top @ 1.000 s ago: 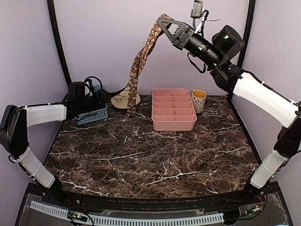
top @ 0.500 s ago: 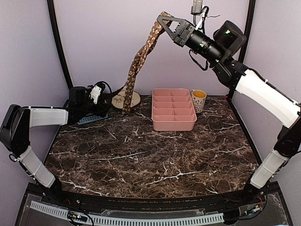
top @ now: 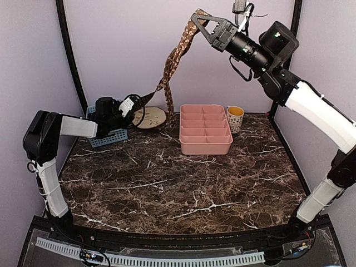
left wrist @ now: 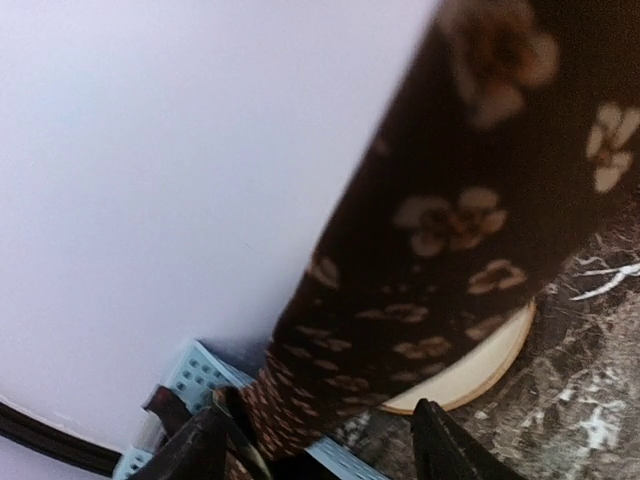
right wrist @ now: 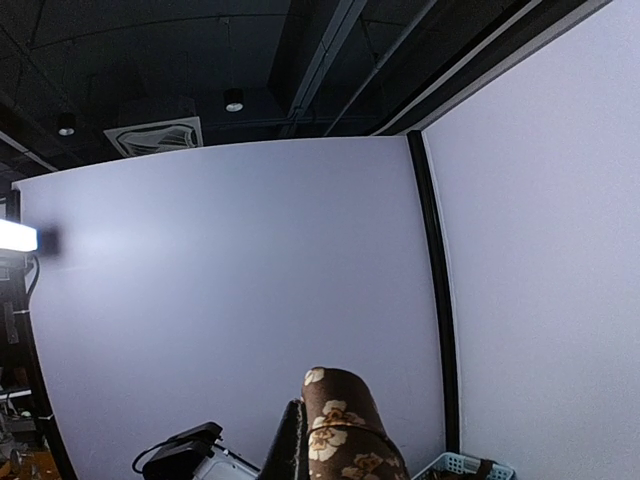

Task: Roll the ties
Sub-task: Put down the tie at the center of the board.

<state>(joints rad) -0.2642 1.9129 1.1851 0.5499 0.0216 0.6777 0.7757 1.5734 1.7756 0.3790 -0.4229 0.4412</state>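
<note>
Top view: right arm is raised high at the back wall, wrist angled toward the left. The right jaws are clamped shut on the upper end of the tie. The tie hangs down from there and bends left at the bottom, toward the left jaws. No part of it lies flat on the counter. Left arm is stretched out low along the back-left, wrist over the blue basket, just beside the wooden disc. The pink tray is clear of both arms.

Left wrist: the tie fills the frame and runs diagonally down between the two fingertips. The left jaws are partly open around the narrow lower stretch. There's a gap on one side, so I judge it's not pinched yet. The disc and basket are behind it.

Right wrist: camera faces the wall and ceiling. The tie is doubled over at the jaws, so the hold looks secure.

Handling, my read: light, limp fabric with no stiffness and probably a slick weave. It'll sag and twist unless both ends are tensioned. Grip it across the full width near an end, since an edge pinch will skew the roll. Get it flat on the counter before rolling.
</note>
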